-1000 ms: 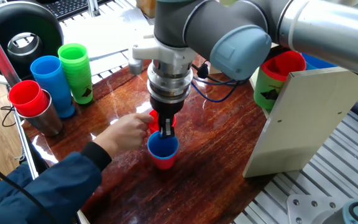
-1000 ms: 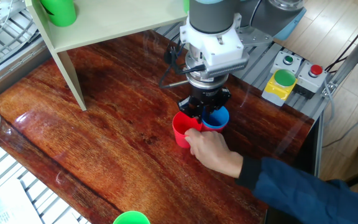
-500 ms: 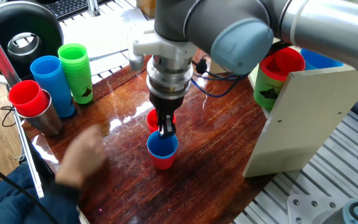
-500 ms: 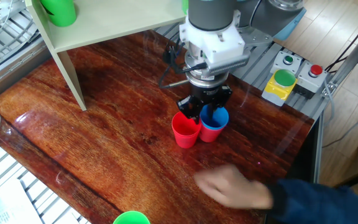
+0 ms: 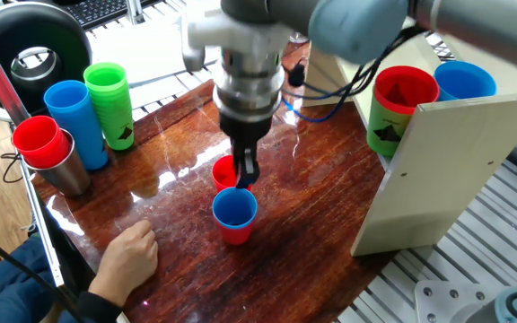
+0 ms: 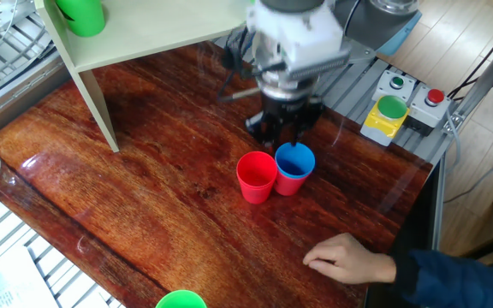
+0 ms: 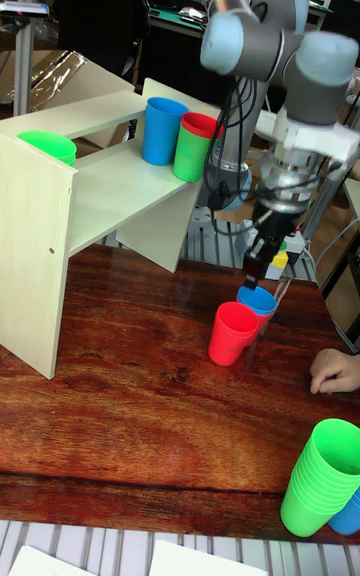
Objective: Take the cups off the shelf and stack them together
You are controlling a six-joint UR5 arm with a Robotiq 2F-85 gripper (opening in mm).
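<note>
My gripper (image 5: 246, 172) hangs just above a blue cup (image 5: 234, 207) and a red cup (image 6: 257, 176) that stand side by side on the wooden table. Its fingers are a little apart and hold nothing. The blue cup's lower part looks red in one fixed view. On the cream shelf (image 5: 438, 170) stand a green cup with a red cup inside it (image 5: 398, 106) and a blue cup (image 5: 464, 79). The tall fixed view shows the gripper (image 7: 255, 273) over the pair, and another green cup (image 7: 46, 147) on the shelf's top board (image 7: 110, 186).
A person's hand (image 5: 129, 257) rests on the table near its front edge. At the left stand a tall blue column (image 5: 75, 117), a tall green column (image 5: 110, 103) and a red cup in a steel tumbler (image 5: 45, 148). A button box (image 6: 392, 115) sits beyond the table.
The person's hand pulled back from the red cup to the table edge. My gripper lifted out of the blue cup, which stayed on the table.
</note>
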